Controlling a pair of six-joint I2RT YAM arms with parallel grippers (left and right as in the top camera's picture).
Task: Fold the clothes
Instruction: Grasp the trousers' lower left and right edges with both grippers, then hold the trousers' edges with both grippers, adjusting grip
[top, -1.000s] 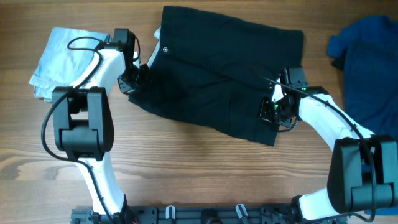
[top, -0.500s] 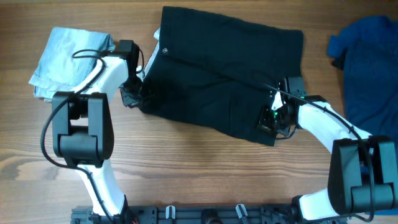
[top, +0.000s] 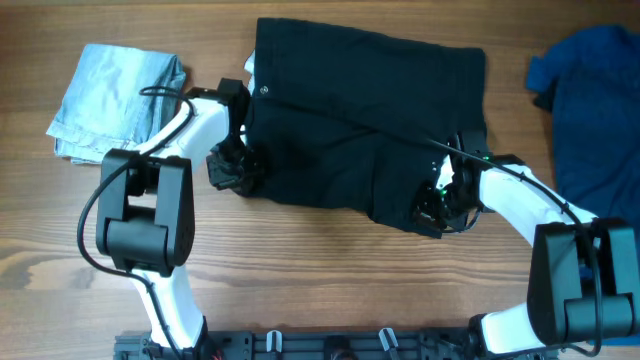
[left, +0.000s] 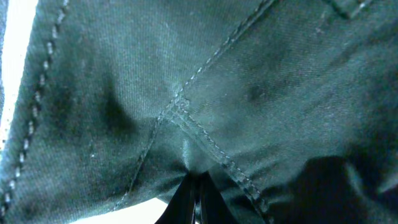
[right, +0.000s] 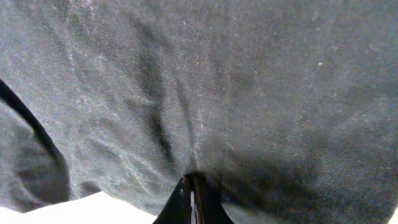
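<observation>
Above the table, the overhead view shows the black shorts spread between the two claws. The left gripper sits at their near left edge and the right gripper at their near right corner. A pale denim piece lies beyond the left gripper, away from the shorts, and a royal-blue garment lies well beyond the right one.

Left wrist: the left gripper is pressed closed, with black shorts cloth puckering into its tips just below a stitched seam.

Right wrist: the right gripper is likewise closed, seemingly pinching the shorts, which fill the frame ahead of it.
</observation>
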